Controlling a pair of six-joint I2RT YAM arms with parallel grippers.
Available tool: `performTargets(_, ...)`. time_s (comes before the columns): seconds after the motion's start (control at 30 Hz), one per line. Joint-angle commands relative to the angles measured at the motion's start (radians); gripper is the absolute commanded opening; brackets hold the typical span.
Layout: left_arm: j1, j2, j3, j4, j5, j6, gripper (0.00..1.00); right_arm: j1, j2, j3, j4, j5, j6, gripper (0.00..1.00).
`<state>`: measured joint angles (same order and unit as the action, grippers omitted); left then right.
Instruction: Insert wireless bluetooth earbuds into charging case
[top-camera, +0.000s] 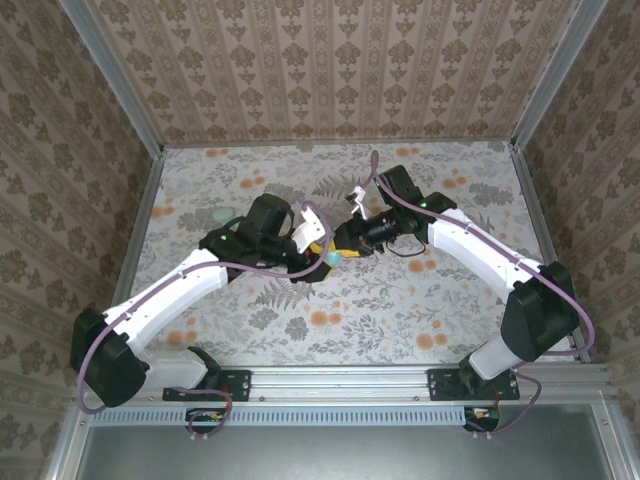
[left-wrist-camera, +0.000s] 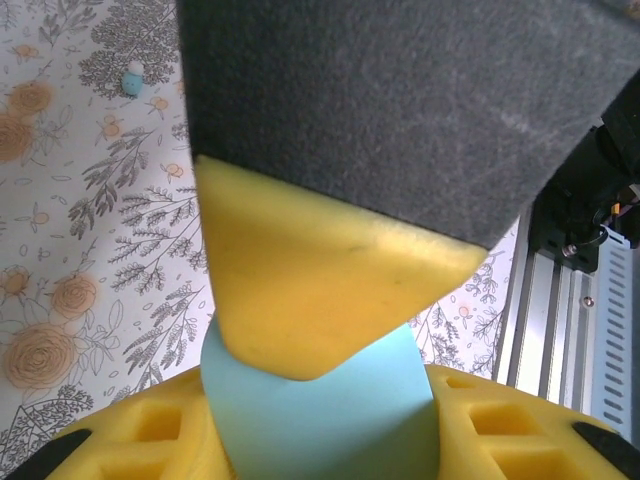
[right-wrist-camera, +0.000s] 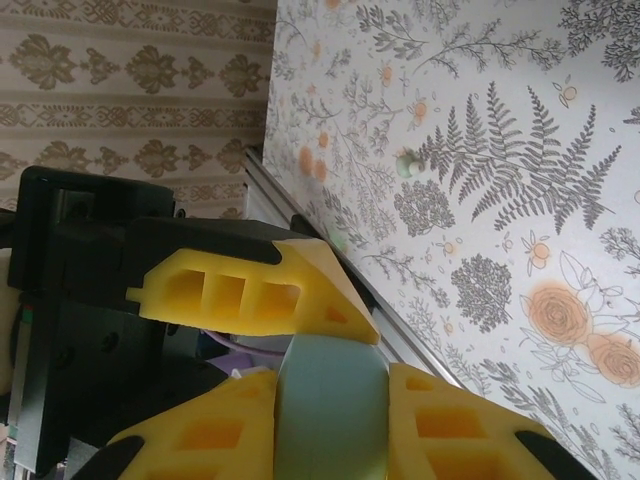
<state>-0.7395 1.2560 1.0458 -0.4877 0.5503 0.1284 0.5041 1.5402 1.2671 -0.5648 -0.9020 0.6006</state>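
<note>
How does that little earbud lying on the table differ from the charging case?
The earbud is tiny; the charging case is far bigger. The earbud lies loose on the table; the charging case is clamped by the left gripper and the right gripper. Both look teal-blue.

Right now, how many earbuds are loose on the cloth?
2, likely: one earbud on the cloth in the left wrist view, a second earbud beside the fern print in the right wrist view. They could be the same bud; too small overhead to confirm.
</note>
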Motion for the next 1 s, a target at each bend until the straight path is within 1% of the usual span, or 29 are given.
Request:
performTargets(0.0, 0.025, -0.035, 0.014, 0.036, -0.005, 0.02, 0.29, 0.011, 0.007, -0.026, 0.012, -0.054, 0.027, 0.26)
performTargets(0.03, 0.025, -0.036, 0.016, 0.034, -0.003, 0.025, 0.29, 0.013, 0.006, -0.026, 0.008, -0.052, 0.027, 0.39)
performTargets(0.07, 0.026, -0.038, 0.017, 0.031, 0.0, 0.029, 0.29, 0.014, 0.006, -0.026, 0.006, -0.051, 0.027, 0.47)
performTargets(0.1, 0.027, -0.038, 0.019, 0.029, 0.001, 0.033, 0.29, 0.017, 0.007, -0.024, 0.002, -0.05, 0.025, 0.53)
performTargets(0.17, 0.026, -0.038, 0.018, 0.024, 0.004, 0.038, 0.29, 0.02, 0.01, -0.02, -0.007, -0.05, 0.021, 0.56)
performTargets(0.2, 0.026, -0.037, 0.019, 0.022, 0.004, 0.041, 0.29, 0.022, 0.011, -0.018, -0.009, -0.05, 0.019, 0.55)
performTargets(0.3, 0.027, -0.037, 0.019, 0.02, 0.006, 0.046, 0.29, 0.034, 0.019, -0.007, -0.017, -0.055, 0.014, 0.48)
performTargets(0.4, 0.028, -0.036, 0.018, 0.02, -0.004, 0.049, 0.29, 0.045, 0.031, 0.009, -0.024, -0.053, 0.013, 0.34)
performTargets(0.47, 0.03, -0.039, 0.017, 0.021, -0.015, 0.047, 0.31, 0.047, 0.033, 0.012, -0.017, -0.05, 0.026, 0.28)
performTargets(0.57, 0.04, -0.052, 0.006, 0.033, -0.035, 0.032, 0.39, 0.048, 0.029, 0.007, 0.024, -0.039, 0.072, 0.23)
performTargets(0.6, 0.048, -0.061, 0.0, 0.045, -0.036, 0.02, 0.44, 0.047, 0.025, 0.003, 0.066, -0.035, 0.098, 0.22)
performTargets(0.63, 0.059, -0.074, -0.011, 0.061, -0.039, 0.004, 0.54, 0.045, 0.018, -0.003, 0.097, -0.026, 0.126, 0.2)
performTargets(0.7, 0.083, -0.102, -0.029, 0.096, -0.039, -0.029, 0.66, 0.044, 0.002, -0.019, 0.166, 0.001, 0.195, 0.2)
performTargets(0.73, 0.1, -0.122, -0.038, 0.117, -0.043, -0.052, 0.72, 0.042, -0.009, -0.031, 0.209, 0.017, 0.239, 0.2)
performTargets(0.77, 0.117, -0.143, -0.048, 0.143, -0.045, -0.075, 0.75, 0.041, -0.019, -0.041, 0.247, 0.038, 0.279, 0.2)
performTargets(0.87, 0.188, -0.223, -0.12, 0.288, 0.014, -0.189, 0.82, 0.039, -0.05, -0.074, 0.375, 0.103, 0.414, 0.21)
performTargets(0.97, 0.251, -0.294, -0.233, 0.513, 0.084, -0.337, 0.84, 0.039, -0.078, -0.109, 0.525, 0.16, 0.552, 0.22)
